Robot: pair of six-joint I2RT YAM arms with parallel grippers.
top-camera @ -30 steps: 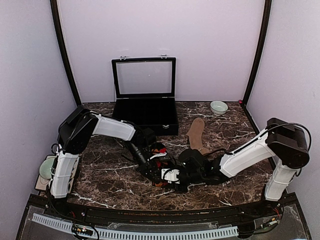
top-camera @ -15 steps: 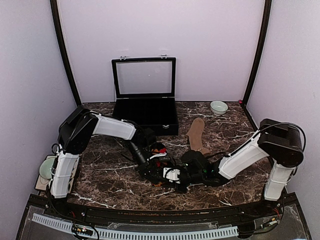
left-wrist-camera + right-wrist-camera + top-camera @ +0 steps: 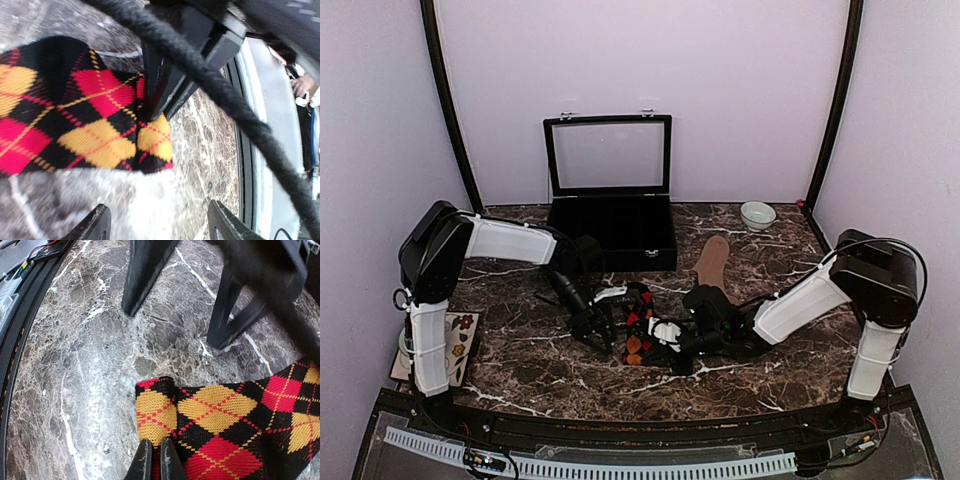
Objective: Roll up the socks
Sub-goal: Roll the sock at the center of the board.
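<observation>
The black argyle sock (image 3: 638, 322) with red and yellow diamonds lies on the marble table between the two grippers. Its near end is folded over into a short roll (image 3: 156, 412). My right gripper (image 3: 156, 461) is shut on that folded end; it shows in the top view as well (image 3: 660, 338). My left gripper (image 3: 157, 227) is open just off the sock's edge (image 3: 75, 120), with only bare marble between its fingertips. In the top view it (image 3: 592, 326) sits left of the sock. The tan sock (image 3: 712, 264) lies flat farther back on the right, untouched.
An open black case (image 3: 610, 238) with its glass lid (image 3: 608, 155) upright stands at the back centre. A small pale bowl (image 3: 757, 214) sits at the back right. A flowered card (image 3: 450, 338) lies by the left arm's base. A black rail (image 3: 20, 315) borders the near edge.
My left gripper has opened, let go of the argyle sock and drawn back to the left with its arm. My right gripper has closed on the sock's folded end.
</observation>
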